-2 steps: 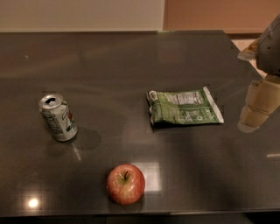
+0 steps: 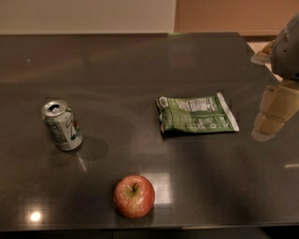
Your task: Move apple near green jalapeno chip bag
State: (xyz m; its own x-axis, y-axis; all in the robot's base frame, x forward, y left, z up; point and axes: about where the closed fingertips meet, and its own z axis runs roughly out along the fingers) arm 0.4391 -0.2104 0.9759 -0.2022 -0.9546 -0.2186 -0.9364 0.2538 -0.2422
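The red apple (image 2: pixel 134 196) with yellowish patches and a dark stem sits near the front edge of the dark table (image 2: pixel 140 70). The green jalapeno chip bag (image 2: pixel 196 114) lies flat right of centre, behind and to the right of the apple, a clear gap between them. My gripper (image 2: pixel 273 112) hangs at the right edge of the view, just right of the bag and above the table, far from the apple and holding nothing that I can see.
A silver-green soda can (image 2: pixel 62 125) stands upright at the left, open on top. The table's front edge runs just below the apple. Its right edge slants behind the gripper. A pale wall (image 2: pixel 88 14) lies beyond the far edge.
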